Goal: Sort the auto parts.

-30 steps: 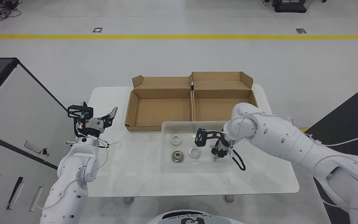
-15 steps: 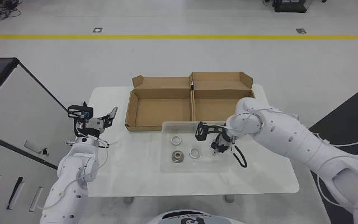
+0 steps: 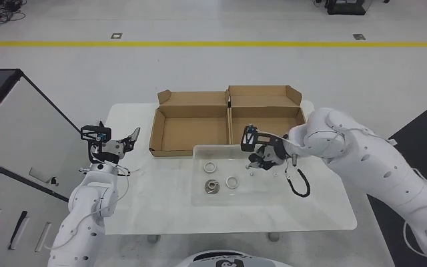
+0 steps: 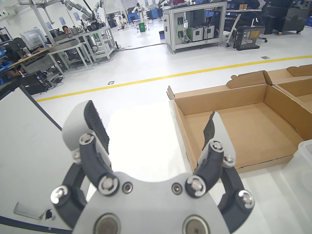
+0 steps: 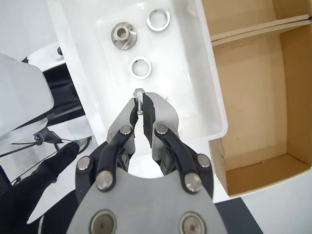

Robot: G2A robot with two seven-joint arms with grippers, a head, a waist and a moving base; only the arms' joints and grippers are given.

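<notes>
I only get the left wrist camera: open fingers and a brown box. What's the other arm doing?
Observer: The right gripper is shut on a bolt, over the white bin.
Operator: Wow! What else is in the bin?
Observer: Two metal rings and a flanged hub lie on its floor.
Operator: Which way does the bolt point?
Observer: Its hex head sticks out past the fingers, toward the nearer ring.
</notes>
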